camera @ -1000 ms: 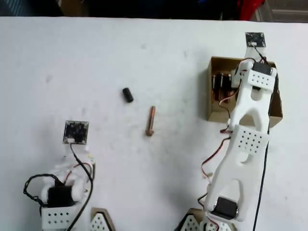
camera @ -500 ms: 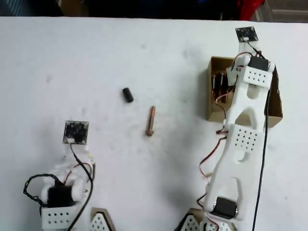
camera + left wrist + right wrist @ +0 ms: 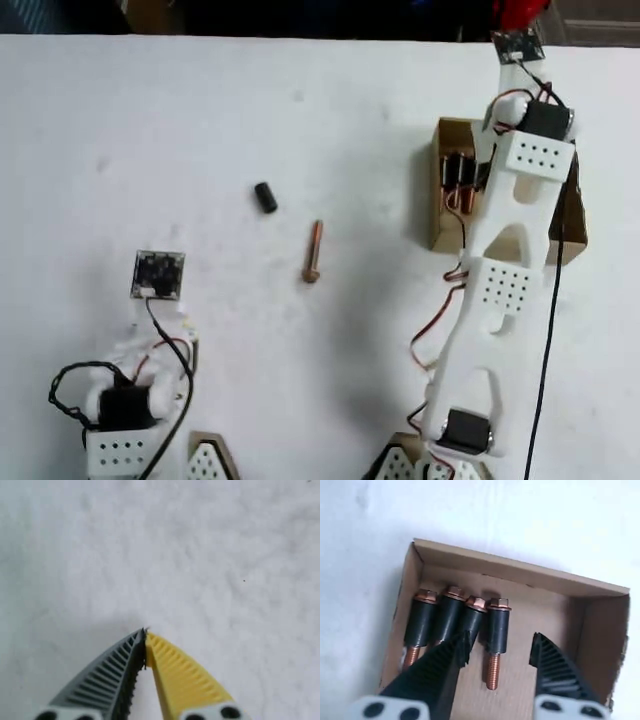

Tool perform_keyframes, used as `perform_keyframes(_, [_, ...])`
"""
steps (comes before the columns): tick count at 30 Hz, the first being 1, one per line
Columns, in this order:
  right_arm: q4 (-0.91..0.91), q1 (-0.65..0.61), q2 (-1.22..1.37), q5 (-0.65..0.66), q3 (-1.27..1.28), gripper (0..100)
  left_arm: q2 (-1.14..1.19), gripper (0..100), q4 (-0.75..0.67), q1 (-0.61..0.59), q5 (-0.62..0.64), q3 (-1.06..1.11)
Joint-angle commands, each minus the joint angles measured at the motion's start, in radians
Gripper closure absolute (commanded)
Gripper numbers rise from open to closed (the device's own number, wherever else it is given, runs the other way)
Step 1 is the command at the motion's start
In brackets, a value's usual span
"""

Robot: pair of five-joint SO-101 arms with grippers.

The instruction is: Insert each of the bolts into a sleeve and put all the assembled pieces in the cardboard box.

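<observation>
Copper bolt (image 3: 313, 251) lay to the right of our closed, empty left pincer (image 3: 145, 632), the nearer 1, its shank pointing away, black sleeve (image 3: 265, 197) just beyond, while our wide-spread right pincer (image 3: 500, 636) hung over the cardboard box (image 3: 437, 215).

A robotics lab bench: white table (image 3: 200, 120) with wired servo arms (image 3: 500, 290).

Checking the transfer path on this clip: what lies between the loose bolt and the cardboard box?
Nothing. In the high view, the table is bare between the bolt and the cardboard box.
</observation>
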Motion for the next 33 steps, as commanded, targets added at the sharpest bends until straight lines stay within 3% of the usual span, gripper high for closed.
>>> perform_keyframes(1, [0.031,-0.03,-0.117,0.006,-0.043,84.7,-0.001,98,0.006,-0.01,-0.005,-0.002])
perform_keyframes(6, [0.035,-0.048,-0.199,0.006,-0.032,98.5,-0.001,98,0.006,-0.01,-0.005,-0.002])
perform_keyframes(11, [0.039,-0.054,-0.285,-0.084,-0.031,98.4,-0.001,98,0.006,-0.01,-0.005,-0.002])
perform_keyframes(18, [0.041,-0.058,-0.395,-0.086,-0.008,98.3,-0.001,98,0.006,-0.01,-0.005,-0.002])
perform_keyframes(24, [0.039,-0.079,-0.579,-0.086,0.258,98.3,-0.001,98,0.006,-0.01,-0.005,-0.002])
perform_keyframes(33, [0.036,-0.239,-0.828,-0.091,0.535,98.2,-0.001,98,0.006,-0.012,-0.005,-0.002])
